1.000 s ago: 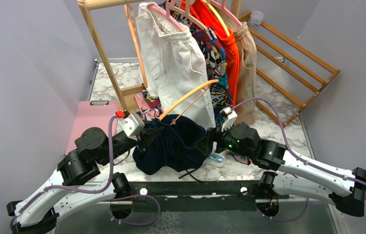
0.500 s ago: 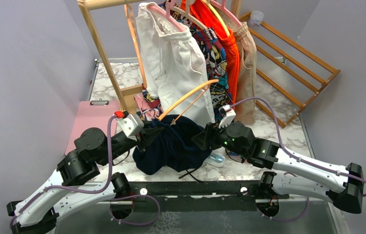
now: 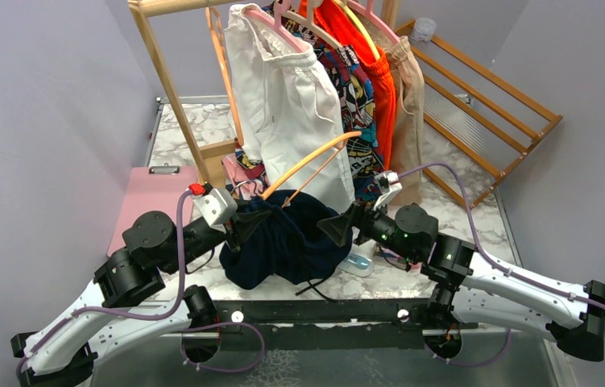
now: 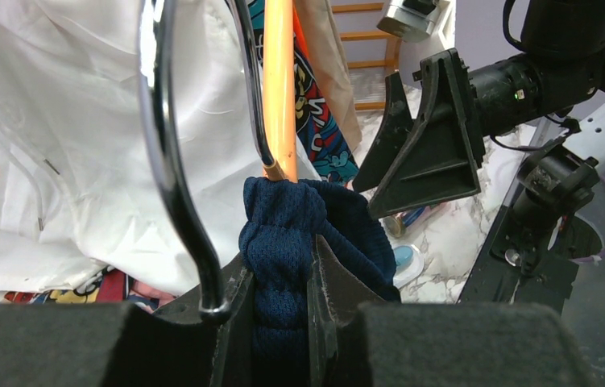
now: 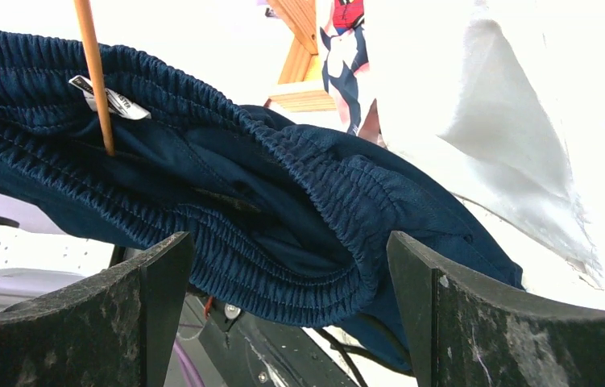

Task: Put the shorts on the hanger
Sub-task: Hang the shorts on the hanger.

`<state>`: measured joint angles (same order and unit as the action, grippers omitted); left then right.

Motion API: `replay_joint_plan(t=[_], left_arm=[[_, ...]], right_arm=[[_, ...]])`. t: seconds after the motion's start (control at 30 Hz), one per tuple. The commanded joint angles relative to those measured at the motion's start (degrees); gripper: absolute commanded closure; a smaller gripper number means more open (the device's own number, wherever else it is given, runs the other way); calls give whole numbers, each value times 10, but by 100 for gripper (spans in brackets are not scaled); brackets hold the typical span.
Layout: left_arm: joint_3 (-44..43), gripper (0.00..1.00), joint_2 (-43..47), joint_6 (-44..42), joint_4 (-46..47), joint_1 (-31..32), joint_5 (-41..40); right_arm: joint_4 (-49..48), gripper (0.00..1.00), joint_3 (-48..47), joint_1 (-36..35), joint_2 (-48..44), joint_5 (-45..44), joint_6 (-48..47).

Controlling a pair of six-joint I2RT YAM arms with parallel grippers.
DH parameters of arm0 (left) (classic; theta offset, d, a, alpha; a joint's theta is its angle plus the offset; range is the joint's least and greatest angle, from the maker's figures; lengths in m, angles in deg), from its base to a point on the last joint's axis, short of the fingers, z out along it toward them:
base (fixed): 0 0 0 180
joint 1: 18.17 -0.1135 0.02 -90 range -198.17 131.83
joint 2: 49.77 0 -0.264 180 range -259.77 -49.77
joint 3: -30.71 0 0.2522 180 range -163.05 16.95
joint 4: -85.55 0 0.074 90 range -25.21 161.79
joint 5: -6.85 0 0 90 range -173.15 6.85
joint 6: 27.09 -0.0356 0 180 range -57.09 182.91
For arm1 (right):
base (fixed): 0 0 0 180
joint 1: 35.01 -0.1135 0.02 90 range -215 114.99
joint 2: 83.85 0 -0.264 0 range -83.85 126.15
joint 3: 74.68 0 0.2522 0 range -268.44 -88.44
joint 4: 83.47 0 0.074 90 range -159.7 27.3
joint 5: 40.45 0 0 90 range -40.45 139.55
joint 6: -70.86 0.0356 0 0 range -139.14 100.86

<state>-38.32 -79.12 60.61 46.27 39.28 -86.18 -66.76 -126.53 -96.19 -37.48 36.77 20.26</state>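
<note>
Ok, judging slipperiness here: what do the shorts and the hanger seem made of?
Shorts: soft navy knit fabric, matte, with a ribbed elastic waistband. Hanger: smooth orange-tan bar, probably varnished wood, though painted plastic is possible; its hook is shiny mirror-like metal.

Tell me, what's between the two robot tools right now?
The navy shorts, bunched up, fill the stretch between the left tool and the right tool; the top view shows it.

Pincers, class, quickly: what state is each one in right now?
Left pincer: shut on the shorts.
Right pincer: open, holding nothing.
</note>
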Motion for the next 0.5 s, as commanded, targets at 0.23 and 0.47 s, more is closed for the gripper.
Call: replay_joint_plan(t=[0.23,0.47], left_arm=[[-5,100,2,9,54,-1,18],[-6,100,6,7,50,-1,21]], right_arm=[[-42,9,22,-3,30,-1,8],[-34,12,23,-3,43,-10,25]])
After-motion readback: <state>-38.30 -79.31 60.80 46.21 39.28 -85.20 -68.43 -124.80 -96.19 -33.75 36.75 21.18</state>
